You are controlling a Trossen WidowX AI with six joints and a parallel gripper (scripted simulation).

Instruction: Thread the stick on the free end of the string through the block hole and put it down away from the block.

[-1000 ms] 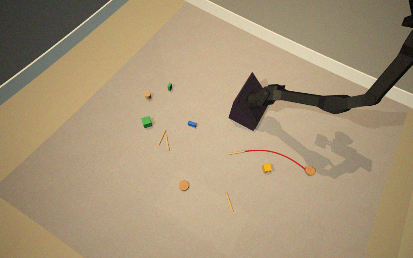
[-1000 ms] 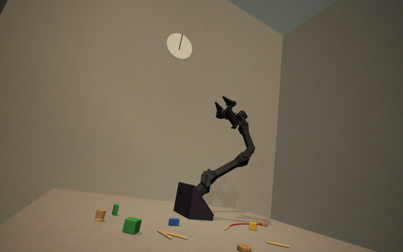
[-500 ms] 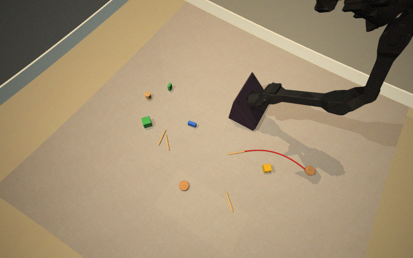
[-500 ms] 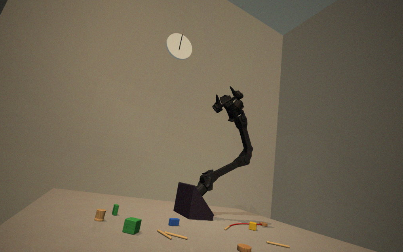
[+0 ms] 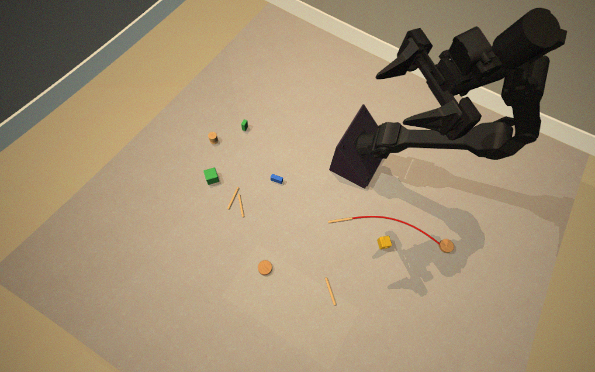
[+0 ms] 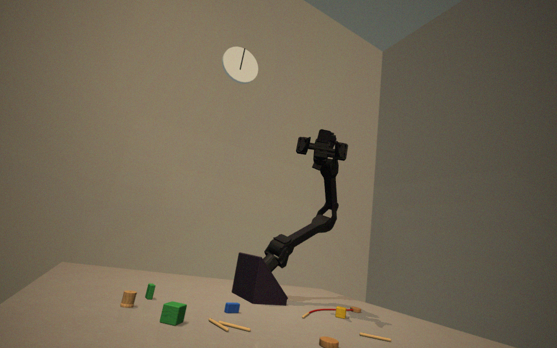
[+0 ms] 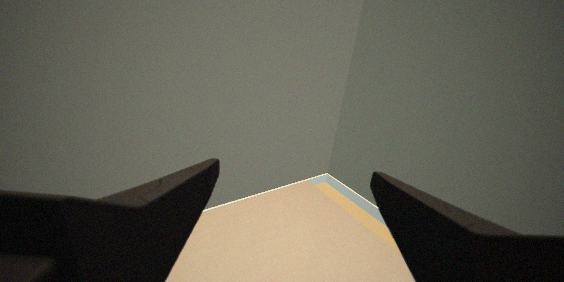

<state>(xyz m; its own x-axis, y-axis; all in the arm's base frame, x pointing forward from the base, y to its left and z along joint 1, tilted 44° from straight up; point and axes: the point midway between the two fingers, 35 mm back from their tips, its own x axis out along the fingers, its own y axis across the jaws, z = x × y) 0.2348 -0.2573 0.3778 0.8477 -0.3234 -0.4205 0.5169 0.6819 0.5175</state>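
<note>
The stick point(image 5: 339, 220) point(image 6: 305, 315) lies flat on the table at the free end of the red string point(image 5: 372, 216) point(image 6: 324, 309). The string curves to the round wooden button point(image 5: 446, 246) point(image 6: 356, 309). The small yellow block point(image 5: 384, 241) point(image 6: 340, 312) stands beside the string, apart from it in the top view; its hole is not clear. Nothing passes through the block. My gripper point(image 5: 390, 99) point(image 6: 322, 148) point(image 7: 295, 172) is open and empty, high above the table and far from stick and block. The wrist view shows only walls and a bare surface between the fingers.
Two loose sticks point(image 5: 233, 198) point(image 5: 241, 205) lie near a green cube point(image 5: 210, 176) and a blue block point(image 5: 276, 178). Another loose stick point(image 5: 331, 291) and a wooden disc point(image 5: 265, 267) lie nearer the front. A small green block point(image 5: 244, 125) and a wooden cylinder point(image 5: 213, 137) stand farther off.
</note>
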